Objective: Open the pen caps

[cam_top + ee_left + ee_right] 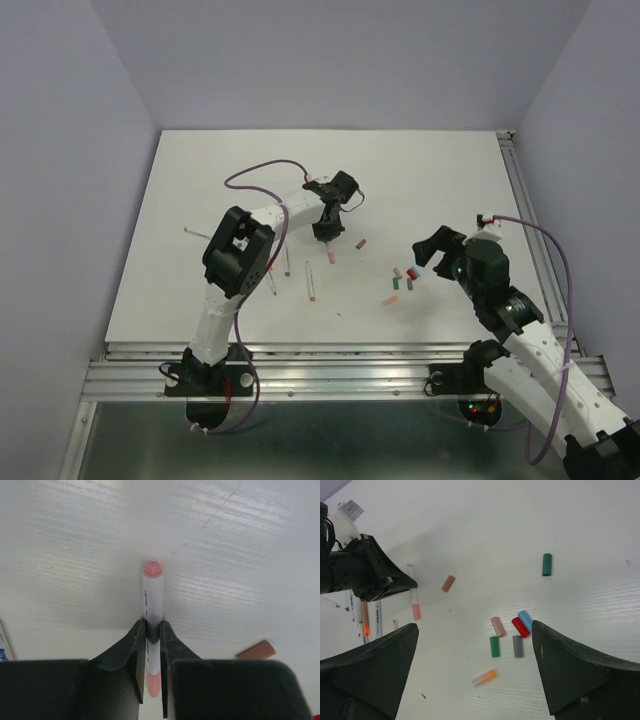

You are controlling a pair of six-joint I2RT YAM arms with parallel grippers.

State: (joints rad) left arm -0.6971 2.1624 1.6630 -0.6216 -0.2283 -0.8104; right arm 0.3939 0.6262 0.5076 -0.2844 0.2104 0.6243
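Lying nearest the arms' bases, a cluster of loose caps (520, 627) (red, blue, green, grey and a pale one) sits on the table (200, 180), already off their pens and no concern of the next move. Over that cluster hangs the right gripper (474, 626), its jaws spread wide and holding nothing.

Further out and to its left lies the pen (152, 600) that matters. It is flat on the table, with its long axis running roughly from the near edge toward the far edge. Its pink cap (416, 611) is on the near end, the end turned toward the arms. The far end shows only a small pink plug.

The left gripper (152, 626) takes the white barrel crosswise just beyond the cap, with one jaw pressed against each flank. The hand reads as clamped on the pen, and the right wrist view shows the cap sticking out free on the near side. A lone brown cap (448, 583) lies to the right of the pen, apart from it.

The coming move turns on one relation: the cap sits on the pen's near end, and the right gripper, the only free hand, stands well apart to the right of it. It would probably have to cross leftward, take the cap crosswise and pull along the barrel's line toward the near edge while the left arm holds firm. A pull off that line could twist the pen in the left jaws
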